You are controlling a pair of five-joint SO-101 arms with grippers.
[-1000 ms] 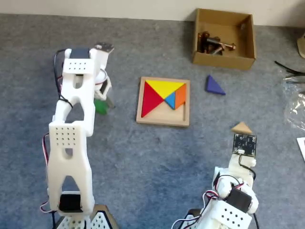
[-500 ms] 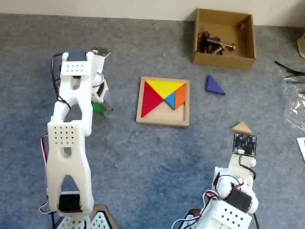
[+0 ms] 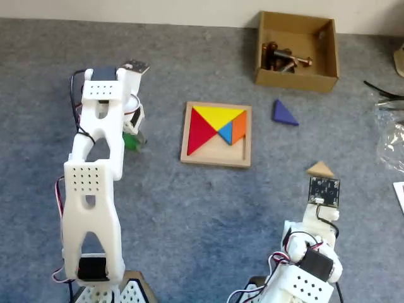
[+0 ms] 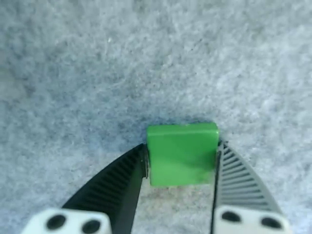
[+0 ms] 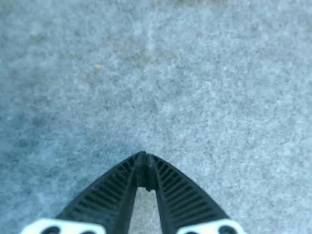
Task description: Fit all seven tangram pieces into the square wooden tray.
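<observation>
Four pieces (image 3: pixel 214 129) already sit in the wooden tray (image 3: pixel 215 162) at centre frame. At left, the left end effector (image 4: pixel 181 148) clamps the green piece (image 4: pixel 181 155). The purple triangle (image 3: pixel 284 113) and tan triangle (image 3: pixel 320 169) lie loose on the desk (image 3: pixel 189 221) at right, near the right end effector (image 5: pixel 145 168), pressed together and empty.

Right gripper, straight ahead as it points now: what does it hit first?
Likely the bare grey mat: the right gripper, shut, points down at it. The tan triangle lies just beyond in the high view; depth is unclear.

White perforated arms (image 3: pixel 92 189), black ribbed fingers (image 5: pixel 113 192), thin cables (image 3: pixel 60 189)
</observation>
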